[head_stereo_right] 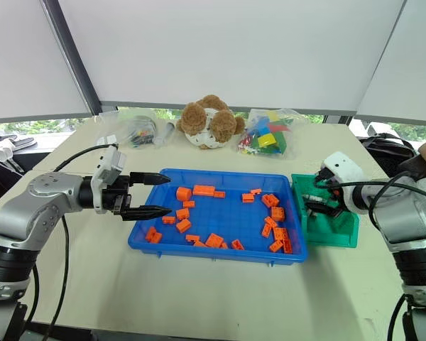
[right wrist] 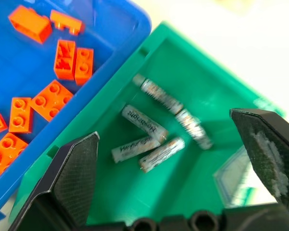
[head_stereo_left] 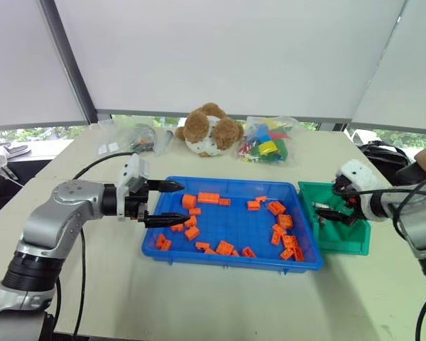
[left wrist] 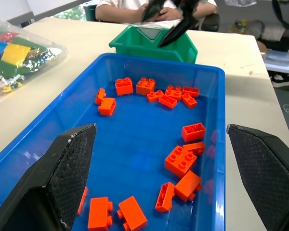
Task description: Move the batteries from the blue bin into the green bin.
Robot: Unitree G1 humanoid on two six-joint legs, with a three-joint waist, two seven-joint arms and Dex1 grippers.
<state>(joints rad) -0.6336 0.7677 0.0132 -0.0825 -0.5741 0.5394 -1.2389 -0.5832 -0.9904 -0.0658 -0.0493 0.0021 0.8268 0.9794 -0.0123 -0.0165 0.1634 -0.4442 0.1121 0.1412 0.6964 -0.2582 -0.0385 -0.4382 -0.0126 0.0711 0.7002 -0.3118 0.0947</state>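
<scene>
The blue bin [head_stereo_left: 234, 257] lies in the middle of the table and holds several orange toy bricks [head_stereo_left: 284, 222]. Against its right side stands the green bin [head_stereo_left: 348, 240]. Several silver-grey batteries [right wrist: 144, 120] lie loose on the green bin's floor [right wrist: 135, 202]. My right gripper [head_stereo_left: 334, 202] hangs just above the green bin, open, with nothing between its fingers. My left gripper [head_stereo_left: 186, 202] is level over the blue bin's left end, pointing right, open and empty.
A teddy bear [head_stereo_left: 209, 129], a bag of coloured blocks [head_stereo_left: 266, 142] and a bag of small parts [head_stereo_left: 138, 138] lie behind the bins. A person [left wrist: 130, 9] sits at the table's right side, beyond the green bin. Bare tabletop runs in front of the bins.
</scene>
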